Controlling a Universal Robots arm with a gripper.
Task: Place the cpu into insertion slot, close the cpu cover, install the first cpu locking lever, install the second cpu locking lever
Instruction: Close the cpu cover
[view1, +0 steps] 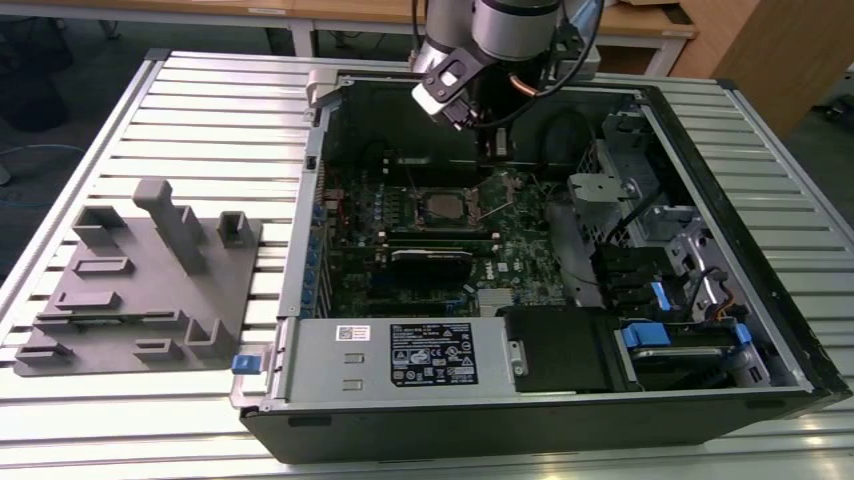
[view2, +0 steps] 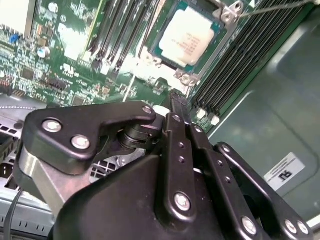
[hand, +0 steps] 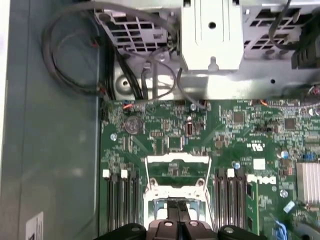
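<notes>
Closely, second wrist view, cpu (view2: 189, 37) seated

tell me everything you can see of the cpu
The cpu is a small flat square chip with a pale silvery metal top bearing faint print and a thin green edge. It lies flat in the insertion slot, whose silvery metal rim frames it, on the green motherboard between rows of long black memory slots. Nothing rests on its top. The gripper is off one socket corner, apart from the chip.
</notes>
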